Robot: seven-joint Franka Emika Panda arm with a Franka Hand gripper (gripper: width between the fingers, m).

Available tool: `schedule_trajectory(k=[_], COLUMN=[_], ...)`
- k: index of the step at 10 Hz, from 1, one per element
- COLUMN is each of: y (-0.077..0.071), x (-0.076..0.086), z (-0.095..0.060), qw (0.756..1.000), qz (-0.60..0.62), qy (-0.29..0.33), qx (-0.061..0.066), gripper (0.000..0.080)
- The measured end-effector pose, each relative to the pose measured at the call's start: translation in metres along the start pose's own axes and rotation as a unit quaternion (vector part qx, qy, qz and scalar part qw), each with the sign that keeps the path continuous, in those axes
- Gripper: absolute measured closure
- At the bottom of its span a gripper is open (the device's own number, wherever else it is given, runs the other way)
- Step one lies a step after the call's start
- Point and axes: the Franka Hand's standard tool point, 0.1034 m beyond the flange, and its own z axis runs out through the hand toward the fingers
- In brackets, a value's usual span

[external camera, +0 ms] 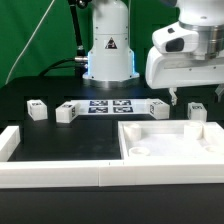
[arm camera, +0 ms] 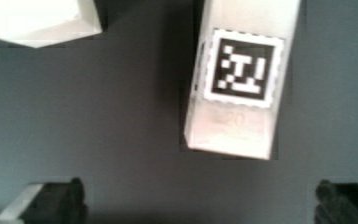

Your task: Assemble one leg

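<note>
White plastic cuboid leg with black-and-white tag, bare black bench round its edges | we see jaws spread wide, empty, pointing down over it.

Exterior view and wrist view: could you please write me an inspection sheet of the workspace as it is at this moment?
Surface: black table; the marker board lies flat before the robot base.
Job's things: four legs, all loose on the table, none gripped.
Clutter: large white tray-like piece; white rim along the front edge.
Grippers: gripper open, above a tagged leg, not touching it.
Cables: thin white line across the backdrop, possibly a cable; cannot tell.
Surroundings: green backdrop.
</note>
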Motion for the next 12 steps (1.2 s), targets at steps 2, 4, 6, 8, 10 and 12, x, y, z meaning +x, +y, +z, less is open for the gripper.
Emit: schedule_trajectory(k=[2, 4, 6, 8, 10, 12], y=[-0.002, -0.001, -0.003, 0.000, -0.004, -0.005], x=[0.003, -0.005, 0.002, -0.007, 0.000, -0.002], z=[0.002, 0.005, 0.009, 0.017, 0.025, 0.034], qw=[0.998, 0.985, 0.968, 0.941, 0.942, 0.943], qz=[0.003, 0.005, 0.005, 0.004, 0.002, 0.001], qy=[-0.069, -0.174, -0.249, -0.337, -0.336, -0.333], qx=[-0.003, -0.012, -0.014, -0.020, -0.018, -0.019], gripper=[0.0150, 0.0150, 0.0150, 0.0150, 0.0150, 0.0150])
